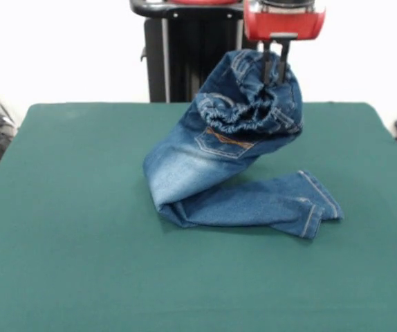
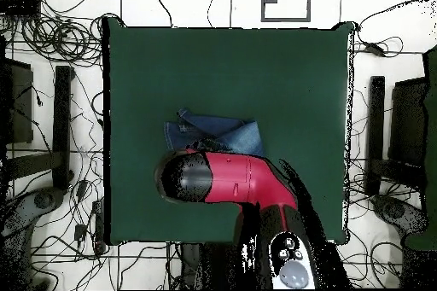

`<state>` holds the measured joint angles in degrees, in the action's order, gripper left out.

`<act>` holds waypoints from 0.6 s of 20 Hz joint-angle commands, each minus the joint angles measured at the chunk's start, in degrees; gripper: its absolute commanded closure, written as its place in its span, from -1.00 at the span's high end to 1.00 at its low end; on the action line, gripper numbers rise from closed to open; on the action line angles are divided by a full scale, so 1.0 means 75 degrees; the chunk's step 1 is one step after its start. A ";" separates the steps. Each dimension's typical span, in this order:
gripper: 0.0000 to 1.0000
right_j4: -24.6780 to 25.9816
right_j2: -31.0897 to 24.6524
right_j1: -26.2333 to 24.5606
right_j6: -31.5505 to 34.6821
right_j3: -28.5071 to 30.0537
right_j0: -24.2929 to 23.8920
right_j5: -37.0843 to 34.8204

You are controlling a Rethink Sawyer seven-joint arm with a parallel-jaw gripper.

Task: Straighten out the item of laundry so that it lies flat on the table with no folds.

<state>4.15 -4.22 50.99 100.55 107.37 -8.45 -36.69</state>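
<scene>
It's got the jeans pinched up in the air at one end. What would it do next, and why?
Probably draw the lifted end away from the hems while lowering it. The gripper is shut on the bunched waistband of the jeans, holding it above the table, while the legs lie doubled on the cloth. Pulling that way might stretch the fold out before release.

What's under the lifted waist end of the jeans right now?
In the front view, the gripper holds the bunched waistband of the jeans up; beneath it the legs lie folded on the green table. Overhead, the arm covers the lifted waist end, but the folded legs show beyond it.
</scene>
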 commanded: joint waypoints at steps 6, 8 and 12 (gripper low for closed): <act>-1.00 -0.0840 0.0489 0.0208 0.2114 0.1167 0.0507 -0.0308; -1.00 -0.0859 0.0649 0.0252 0.2218 0.1196 0.0662 -0.0282; -1.00 -0.0858 0.1065 0.0361 0.2493 0.1095 0.1096 -0.0528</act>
<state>0.96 1.79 52.41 100.61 110.38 -4.59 -36.68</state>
